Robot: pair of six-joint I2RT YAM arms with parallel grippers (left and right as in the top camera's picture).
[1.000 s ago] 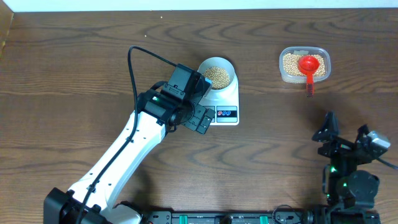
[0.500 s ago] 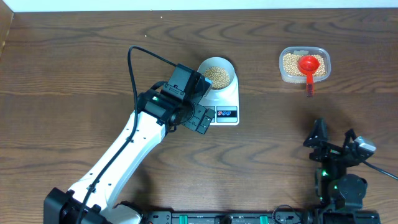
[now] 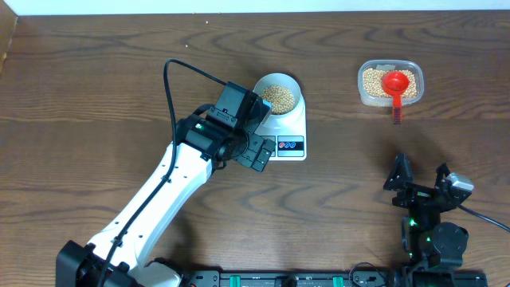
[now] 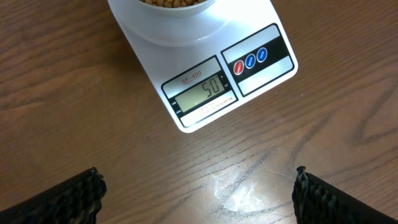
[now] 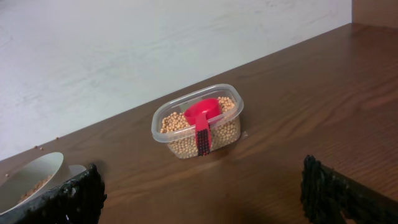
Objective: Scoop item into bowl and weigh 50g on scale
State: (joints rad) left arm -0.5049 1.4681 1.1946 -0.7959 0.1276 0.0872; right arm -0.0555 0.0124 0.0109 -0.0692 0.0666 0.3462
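My left pincer (image 4: pixel 198 186), open and empty, hung just before the scale (image 4: pixel 249 37) and bowl (image 4: pixel 168 22); my open right pincer (image 5: pixel 200 186) lay well apart.

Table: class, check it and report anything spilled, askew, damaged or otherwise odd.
A few stray beans lie on the table behind the bowl. The other beans lie inside the bowl on the scale and inside the clear tub; the red scoop rests in the tub, handle over its rim.

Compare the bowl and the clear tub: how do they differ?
The bowl is round and opaque white; the tub is clear and rounded-rectangular. The bowl sits on the scale, the tub directly on the table. Only the tub has a red scoop resting in it. Both hold tan beans.
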